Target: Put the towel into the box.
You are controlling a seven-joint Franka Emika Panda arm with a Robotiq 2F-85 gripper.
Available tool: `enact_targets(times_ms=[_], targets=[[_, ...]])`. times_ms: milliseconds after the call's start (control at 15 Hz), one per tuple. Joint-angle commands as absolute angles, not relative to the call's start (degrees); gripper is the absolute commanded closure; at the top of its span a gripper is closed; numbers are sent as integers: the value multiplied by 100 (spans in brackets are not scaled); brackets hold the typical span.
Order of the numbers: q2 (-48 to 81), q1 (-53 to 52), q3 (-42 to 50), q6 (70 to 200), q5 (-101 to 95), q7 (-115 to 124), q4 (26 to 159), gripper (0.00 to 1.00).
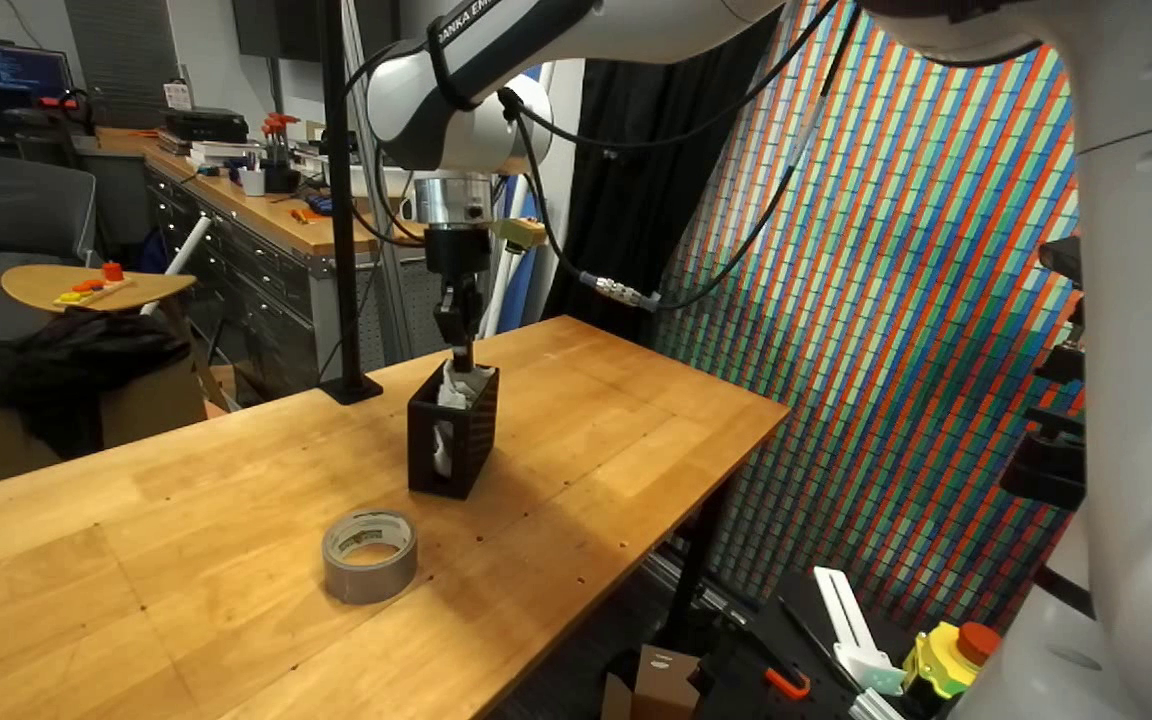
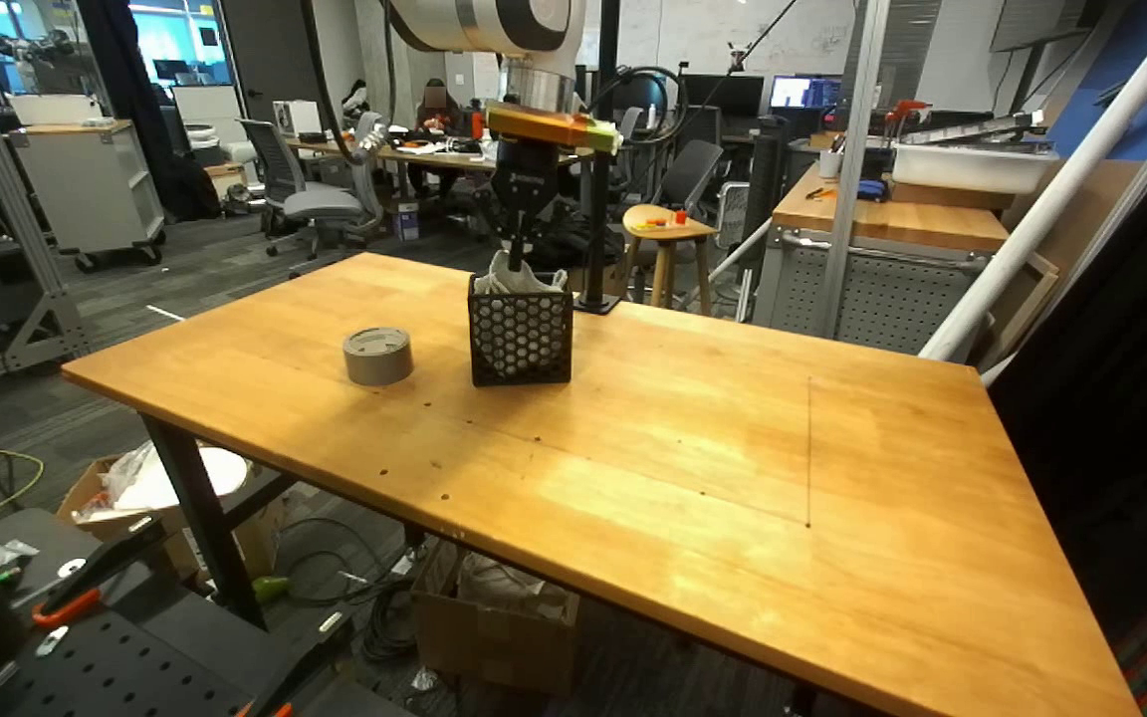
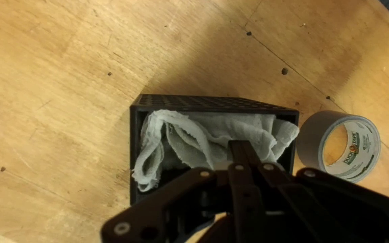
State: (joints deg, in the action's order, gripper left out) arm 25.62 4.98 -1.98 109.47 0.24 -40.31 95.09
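A crumpled whitish-grey towel (image 1: 456, 390) sits inside a black open-topped box (image 1: 481, 440). The box has honeycomb side walls and also shows in an exterior view (image 2: 521, 339) and the wrist view (image 3: 198, 103). Folds of the towel (image 2: 546, 283) rise slightly above the rim, and in the wrist view the towel (image 3: 191, 145) reaches the rim at the left and right. My gripper (image 3: 240, 145) points straight down over the box, fingertips together at the towel, near rim height. It also shows in both exterior views (image 1: 463, 365) (image 2: 517, 264). I see no cloth between the fingertips.
A grey roll of duct tape (image 1: 366, 578) lies on the wooden table (image 1: 186, 560) close to the box; it also shows in the wrist view (image 3: 311, 141). A black vertical pole (image 1: 338, 250) is fixed at the table edge behind the box.
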Motion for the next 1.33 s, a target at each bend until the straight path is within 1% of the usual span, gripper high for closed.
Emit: enact_targets(times_ms=[0,667,1267], targets=[[2873,612,-288,10736,106,-4308,9085,97],[3587,835,-398,10550,532,-4603,8635,97],[4296,1129,-541,10062,1082,-4776,8249,97]])
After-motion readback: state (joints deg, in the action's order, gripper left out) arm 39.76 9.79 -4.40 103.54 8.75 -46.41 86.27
